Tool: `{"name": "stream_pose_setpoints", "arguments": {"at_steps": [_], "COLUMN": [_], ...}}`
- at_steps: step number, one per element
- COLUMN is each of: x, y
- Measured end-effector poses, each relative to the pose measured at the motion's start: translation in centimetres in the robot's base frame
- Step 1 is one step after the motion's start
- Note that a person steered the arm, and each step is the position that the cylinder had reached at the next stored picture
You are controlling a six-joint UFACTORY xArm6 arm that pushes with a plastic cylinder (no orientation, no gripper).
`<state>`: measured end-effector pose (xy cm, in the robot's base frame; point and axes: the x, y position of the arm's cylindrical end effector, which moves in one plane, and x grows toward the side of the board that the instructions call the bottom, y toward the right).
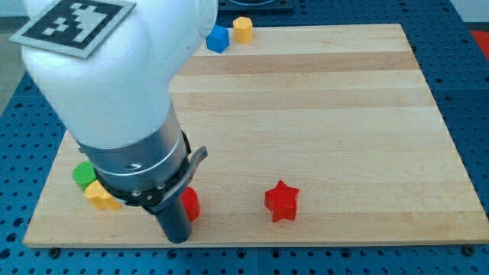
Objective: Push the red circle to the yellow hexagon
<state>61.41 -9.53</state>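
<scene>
The red circle [191,204] sits near the view's bottom edge, left of centre, partly hidden by my rod. My tip [177,240] stands just below and left of the red circle, touching or almost touching it. The yellow hexagon [243,29] stands at the view's top edge, right beside a blue block [218,38]. The arm's body hides much of the board's left side.
A red star [281,201] lies right of the red circle. A green block [82,174] and a yellow block [100,195] sit at the bottom left by the arm. The wooden board [328,114] lies on a blue perforated table.
</scene>
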Motion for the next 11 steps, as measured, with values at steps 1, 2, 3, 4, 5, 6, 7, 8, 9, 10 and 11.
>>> {"name": "stream_pose_setpoints", "arguments": {"at_steps": [1, 2, 3, 4, 5, 6, 7, 8, 9, 10, 11], "x": [-2.0, -4.2, -6.5, -8.1, -10.1, -12.2, -14.6, -17.0, -19.4, -21.2, -22.0], "y": [-0.1, -0.3, -0.1, 0.5, 0.5, 0.5, -0.1, -0.6, -0.9, -0.9, -0.8]}}
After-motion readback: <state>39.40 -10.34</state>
